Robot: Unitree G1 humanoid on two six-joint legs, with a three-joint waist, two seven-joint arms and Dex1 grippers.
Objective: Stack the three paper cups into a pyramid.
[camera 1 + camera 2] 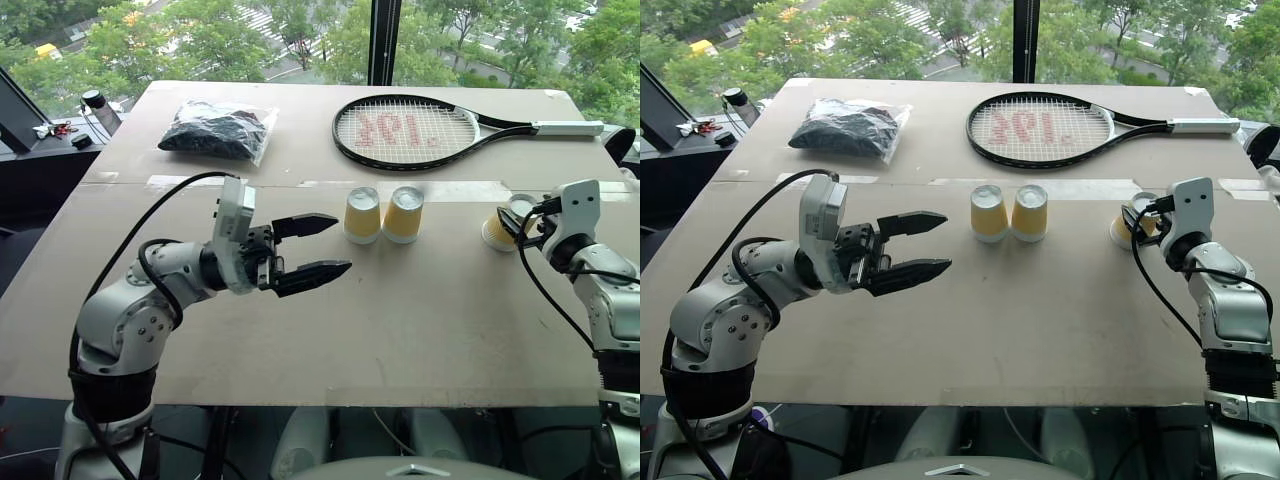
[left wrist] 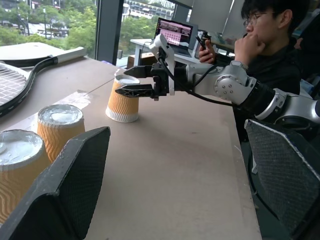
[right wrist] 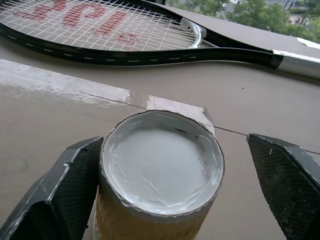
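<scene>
Two of the paper cups (image 1: pixel 362 215) (image 1: pixel 403 215) stand upside down, side by side and touching, in the middle of the table. The third paper cup (image 3: pixel 160 165) stands upside down further right, between the fingers of my right gripper (image 1: pixel 515 222). That gripper is open around it: one finger (image 3: pixel 70 185) lies against the cup's side, the other finger (image 3: pixel 285 175) stands well apart from it. My left gripper (image 1: pixel 340 242) hovers to the left of the pair, pointing at them, open with nothing between its fingers.
A tennis racket (image 1: pixel 410 132) lies at the back of the table behind the cups. A black bag in clear plastic (image 1: pixel 215 130) lies at the back left. A seated person (image 2: pixel 270 45) and a laptop (image 2: pixel 176 34) are beyond the table's right side.
</scene>
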